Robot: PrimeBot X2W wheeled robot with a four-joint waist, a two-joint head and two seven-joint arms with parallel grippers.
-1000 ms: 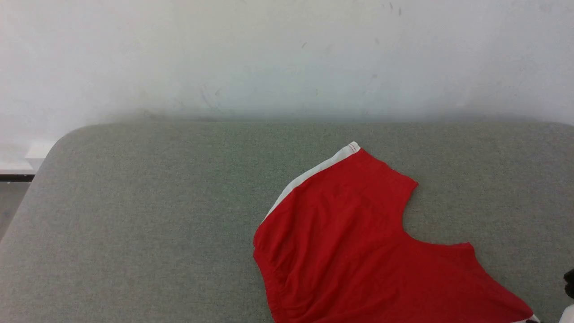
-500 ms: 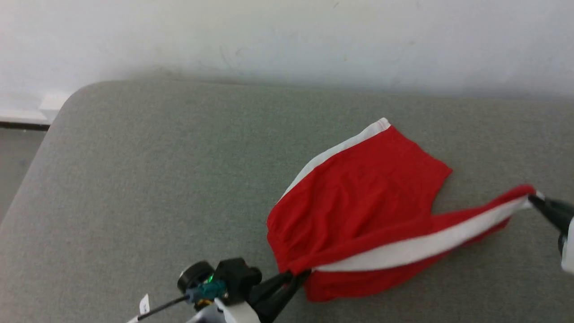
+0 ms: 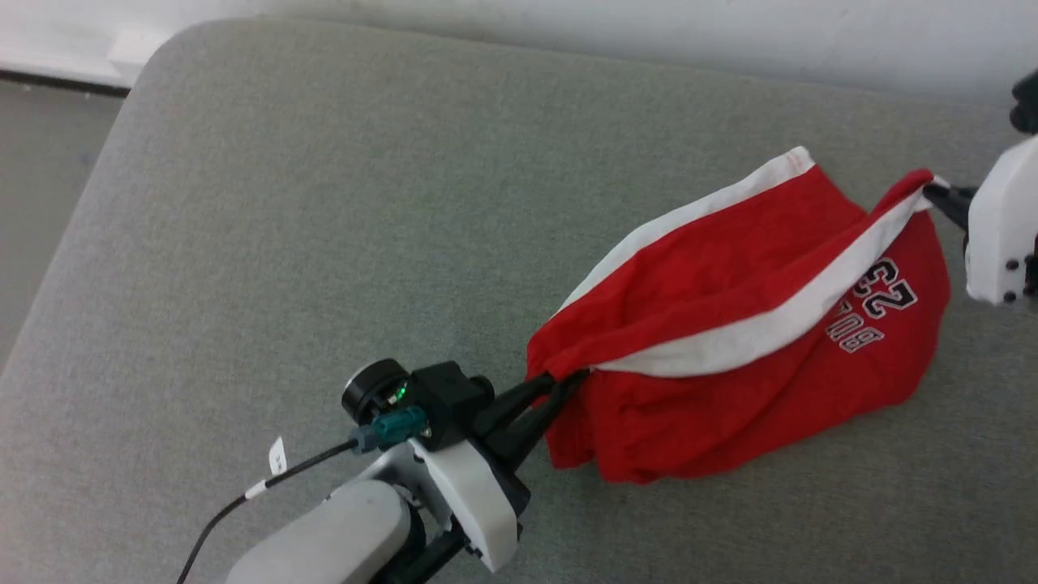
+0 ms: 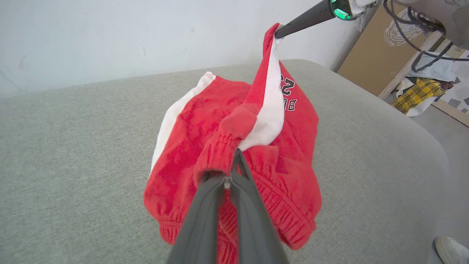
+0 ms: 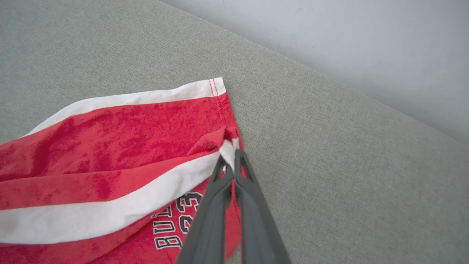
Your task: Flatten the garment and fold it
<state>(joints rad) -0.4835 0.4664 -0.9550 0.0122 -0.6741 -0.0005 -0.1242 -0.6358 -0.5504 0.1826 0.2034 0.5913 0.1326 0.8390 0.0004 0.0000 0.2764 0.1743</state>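
The garment point(image 3: 730, 300), red shorts with white side stripes and a white-edged black "23" print, hangs partly lifted over the grey cushion point(image 3: 284, 227). My left gripper point(image 3: 564, 380) is shut on the gathered waistband at the garment's near left end; the left wrist view shows the garment point(image 4: 234, 139) bunched at my gripper point(image 4: 234, 157). My right gripper point(image 3: 932, 191) is shut on a leg hem corner at the far right. In the right wrist view the garment point(image 5: 110, 154) stretches left from that gripper point(image 5: 232, 148). A white stripe sags between the two grips.
A white wall point(image 3: 649, 32) runs behind the cushion. The cushion's rounded corner point(image 3: 162, 57) drops to the floor at the left. The left wrist view shows a cardboard panel point(image 4: 370, 51), yellow plaid cloth point(image 4: 417, 95) and a white shoe point(image 4: 452, 249) on the floor.
The head camera has tilted down. Both grippers have lifted one side of the garment and carried it away from me, folding it over so the printed leg shows.
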